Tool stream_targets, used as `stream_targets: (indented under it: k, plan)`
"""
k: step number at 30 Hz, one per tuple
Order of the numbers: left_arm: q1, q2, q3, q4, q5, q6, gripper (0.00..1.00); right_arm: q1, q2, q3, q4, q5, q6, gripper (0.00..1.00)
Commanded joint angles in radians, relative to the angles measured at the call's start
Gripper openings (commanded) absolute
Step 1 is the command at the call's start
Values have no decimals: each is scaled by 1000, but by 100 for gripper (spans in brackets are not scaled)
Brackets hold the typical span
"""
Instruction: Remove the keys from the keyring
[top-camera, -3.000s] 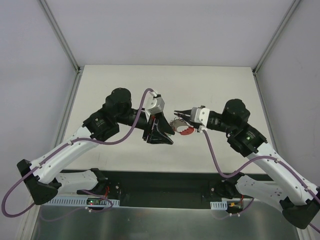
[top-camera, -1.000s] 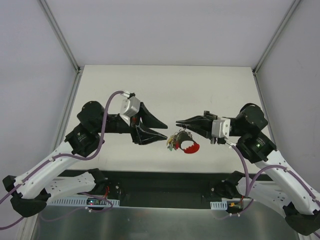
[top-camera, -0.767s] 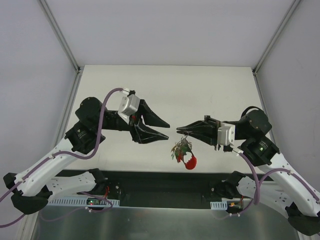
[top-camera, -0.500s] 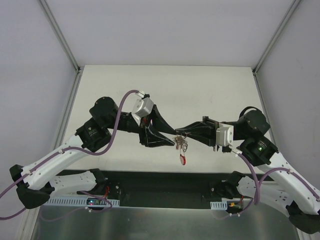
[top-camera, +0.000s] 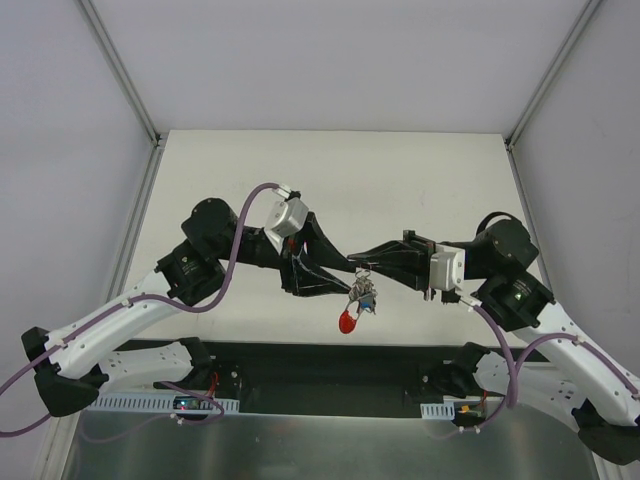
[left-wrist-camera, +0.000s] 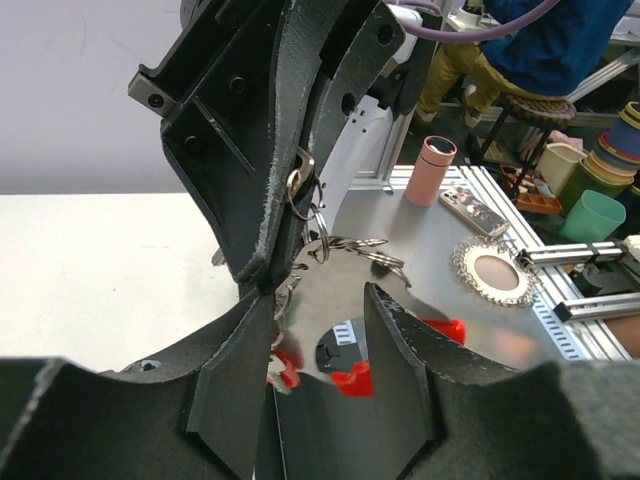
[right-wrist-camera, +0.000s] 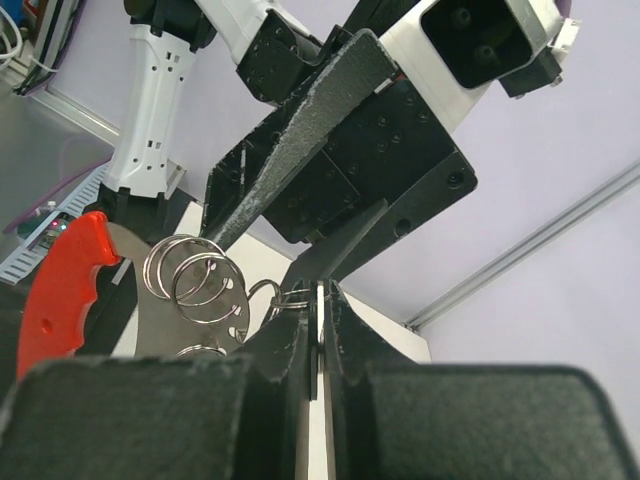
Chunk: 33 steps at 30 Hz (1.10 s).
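Note:
The keys (top-camera: 360, 296) hang in a small bunch in the air over the table's near edge, with a red plastic head (top-camera: 347, 322) lowest. My right gripper (top-camera: 356, 268) is shut on the thin keyring (right-wrist-camera: 318, 292); silvery rings (right-wrist-camera: 195, 285) and the red head (right-wrist-camera: 62, 292) hang beside its fingers. My left gripper (top-camera: 348, 278) is open, its tips against the right gripper's tips. In the left wrist view the ring (left-wrist-camera: 300, 186) is pinched in the right gripper, the keys (left-wrist-camera: 345, 252) dangle below it, and the left gripper (left-wrist-camera: 320, 296) stands apart around them, holding nothing.
The white table (top-camera: 330, 170) lies behind the arms, with frame posts at its far corners. Beyond the near edge is a metal shelf (left-wrist-camera: 440, 235) with a pink cylinder (left-wrist-camera: 437, 168), a phone (left-wrist-camera: 474, 211) and a round toothed disc (left-wrist-camera: 493, 268), and beyond it a green cup (left-wrist-camera: 597, 216).
The right gripper has raised the hanging bunch higher and towards the near edge. The left gripper drew back, then came in to meet it. The bunch swings, red head now lower left.

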Motion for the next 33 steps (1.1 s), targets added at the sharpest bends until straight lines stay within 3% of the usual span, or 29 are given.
stream_targets:
  k: [1,8,19,26,33]
  plan:
    - [-22,-9,5,101,39,-32,40,1,4,54,93,38,-3,1]
    - [-32,-23,-1,113,21,-46,40,4,21,40,107,106,-3,1]
    - [-34,-69,-36,105,-72,3,39,8,23,39,136,71,31,1]
    - [-34,-151,-71,32,-199,68,40,11,12,39,139,60,37,1]
    - [-34,-102,-32,47,-170,77,41,21,10,30,167,49,68,1]
